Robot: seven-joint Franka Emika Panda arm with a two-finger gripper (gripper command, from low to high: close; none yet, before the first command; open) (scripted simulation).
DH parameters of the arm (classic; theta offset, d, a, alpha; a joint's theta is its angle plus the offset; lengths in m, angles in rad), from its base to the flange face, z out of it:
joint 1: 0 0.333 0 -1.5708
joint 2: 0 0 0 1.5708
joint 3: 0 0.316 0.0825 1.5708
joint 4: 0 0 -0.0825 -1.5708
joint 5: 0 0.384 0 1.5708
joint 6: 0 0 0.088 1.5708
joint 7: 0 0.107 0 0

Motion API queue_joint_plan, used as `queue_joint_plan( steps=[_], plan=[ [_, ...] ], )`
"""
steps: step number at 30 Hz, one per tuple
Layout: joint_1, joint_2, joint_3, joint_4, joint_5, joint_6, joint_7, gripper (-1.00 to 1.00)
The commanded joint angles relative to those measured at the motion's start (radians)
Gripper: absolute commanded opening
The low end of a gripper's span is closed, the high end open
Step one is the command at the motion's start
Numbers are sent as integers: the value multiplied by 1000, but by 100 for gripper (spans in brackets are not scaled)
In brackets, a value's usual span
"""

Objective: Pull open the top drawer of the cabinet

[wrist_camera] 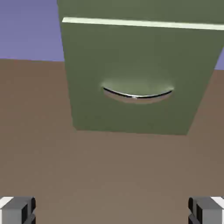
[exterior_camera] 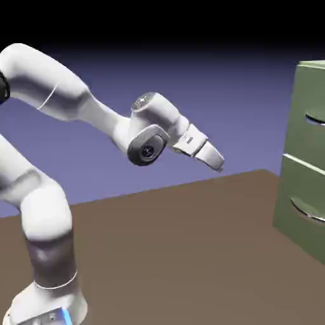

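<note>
The olive-green cabinet [exterior_camera: 303, 171] stands at the exterior view's right edge, partly cut off. Its top drawer [exterior_camera: 311, 108] is flush with the front, and part of its silver handle [exterior_camera: 315, 118] shows. My gripper [exterior_camera: 217, 163] hangs in the air well to the left of the cabinet, tilted down toward it and touching nothing. The hand view looks at the lower drawer front [wrist_camera: 131, 74] and its curved handle [wrist_camera: 137, 94]. Only a strip of the top drawer [wrist_camera: 140, 8] shows above the pale seam. The gripper [wrist_camera: 111, 212] is open, with fingertips [wrist_camera: 17, 210] far apart and nothing between them.
The brown table [exterior_camera: 178, 254] stretches between the robot's base and the cabinet. The lower drawer's handle [exterior_camera: 308, 211] shows near the exterior view's right edge.
</note>
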Motion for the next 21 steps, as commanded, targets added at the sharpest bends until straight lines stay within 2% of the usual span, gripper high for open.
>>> queue_joint_plan(
  steps=[1,21],
  plan=[
    [16,32,-28,16,44,-10,5,0],
    [342,670,-579,329,913,-216,105,0]
  ],
)
